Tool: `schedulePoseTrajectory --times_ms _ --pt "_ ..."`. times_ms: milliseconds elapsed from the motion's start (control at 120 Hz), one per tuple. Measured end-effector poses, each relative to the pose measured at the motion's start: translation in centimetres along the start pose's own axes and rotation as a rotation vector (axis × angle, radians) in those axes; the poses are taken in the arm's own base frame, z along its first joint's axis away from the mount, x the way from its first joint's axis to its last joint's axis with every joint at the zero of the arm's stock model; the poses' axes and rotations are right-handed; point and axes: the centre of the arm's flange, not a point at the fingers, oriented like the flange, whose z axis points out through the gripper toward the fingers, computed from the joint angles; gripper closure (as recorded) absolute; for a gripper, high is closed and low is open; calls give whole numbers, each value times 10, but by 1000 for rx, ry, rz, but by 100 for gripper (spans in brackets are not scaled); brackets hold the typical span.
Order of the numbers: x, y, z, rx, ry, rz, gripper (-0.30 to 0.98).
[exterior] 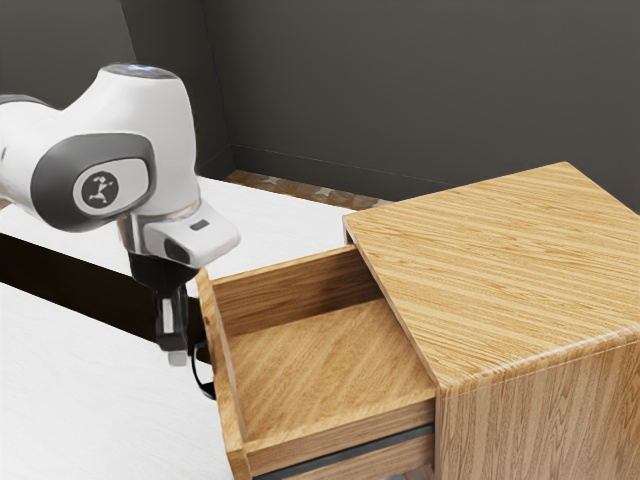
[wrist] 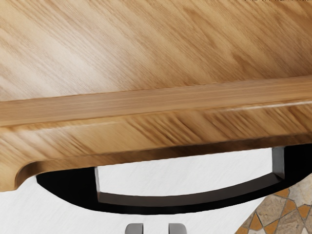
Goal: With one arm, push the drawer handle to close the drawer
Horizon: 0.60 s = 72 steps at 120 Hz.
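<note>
The gripper (exterior: 177, 356) points down just outside the drawer front, beside the black curved handle (exterior: 202, 374), and holds nothing. In the wrist view the two tips of the gripper (wrist: 156, 228) stand apart, open, with white surface showing between them; a narrow strip of the same surface separates them from the handle's bowed bar (wrist: 161, 205). The wooden drawer (exterior: 300, 365) is pulled well out of its cabinet (exterior: 510, 270), and its inside holds nothing visible. Its front panel's top edge (wrist: 156, 126) crosses the wrist view.
A white surface (exterior: 100, 400) with a dark recessed strip (exterior: 80, 285) lies below and around the arm. The cabinet's solid top stands higher than the drawer at the exterior view's right. Patterned stone floor (wrist: 280, 214) appears past the white surface's edge.
</note>
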Motion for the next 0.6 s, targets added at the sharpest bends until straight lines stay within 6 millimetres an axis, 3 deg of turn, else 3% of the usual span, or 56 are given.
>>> schedulePoseTrajectory --times_ms 600 --pt "21 17 6 -33 88 -23 79"
